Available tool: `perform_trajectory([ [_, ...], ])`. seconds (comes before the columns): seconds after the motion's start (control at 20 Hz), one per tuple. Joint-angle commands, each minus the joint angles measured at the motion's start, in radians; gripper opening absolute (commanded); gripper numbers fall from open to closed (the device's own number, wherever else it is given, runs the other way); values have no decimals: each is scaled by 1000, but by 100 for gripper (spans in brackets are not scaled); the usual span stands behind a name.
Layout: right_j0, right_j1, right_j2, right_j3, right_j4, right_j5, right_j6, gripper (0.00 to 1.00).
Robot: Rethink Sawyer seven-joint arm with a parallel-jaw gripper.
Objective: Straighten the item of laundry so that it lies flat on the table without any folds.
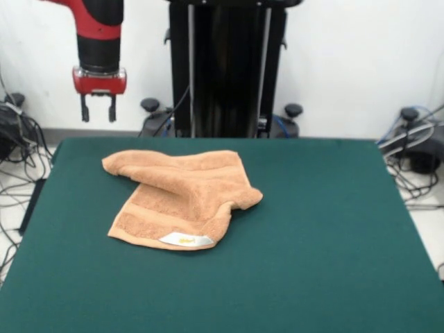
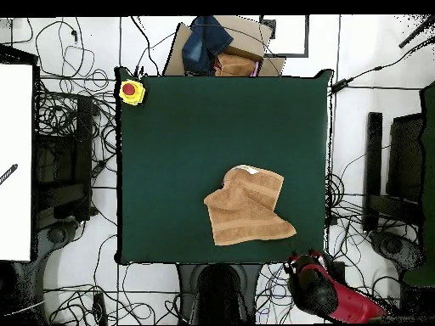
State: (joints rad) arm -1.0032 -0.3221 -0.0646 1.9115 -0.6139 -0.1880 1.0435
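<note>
The green table (image 1: 326, 236) has its near half bare in the front view, and a wide bare stretch runs from 3 o'clock round to 6 o'clock of the towel. The near edge and both side edges of the cover are free of anything standing on them, save for a yellow box at one corner.

The peach-orange terry hand towel (image 1: 184, 198) lies left of the table's centre and somewhat toward the far side. It is not flat: a layer is doubled over on itself, with a raised fold running across the middle and a rounded lobe pointing to 3 o'clock. One corner reaches toward 10 o'clock, close to the far edge but still on the cover. A woven band shows along the lower layer. At the towel's 6 o'clock edge sits a small white label (image 1: 184, 240) with a yellowish mark on it; the writing is too small to read.

In the overhead view the towel (image 2: 246, 208) lies toward the side of the table nearest the robot's base, with much open felt beyond it. A yellow box with a red button (image 2: 131, 91) sits at a far corner there.

The gripper (image 1: 98, 108) hangs in the air above the table's far-left corner, at 11 o'clock of the towel and well apart from it. Its two fingers point down with a clear gap between them, holding nothing.
</note>
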Motion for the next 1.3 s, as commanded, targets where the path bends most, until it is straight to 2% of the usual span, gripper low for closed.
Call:
perform_trajectory([
  [0.05,-98,135,244,-142,-59,282,-13,100],
  [0.35,-102,157,266,-179,-30,341,6,100],
  [0.6,-72,175,271,-209,-23,305,68,100],
  [0.8,0,148,236,-229,-10,242,129,100],
  [0.95,89,106,164,-255,0,176,177,100],
  [1.1,111,43,162,-233,15,213,179,100],
  [1.3,152,39,141,-260,42,159,221,100],
])
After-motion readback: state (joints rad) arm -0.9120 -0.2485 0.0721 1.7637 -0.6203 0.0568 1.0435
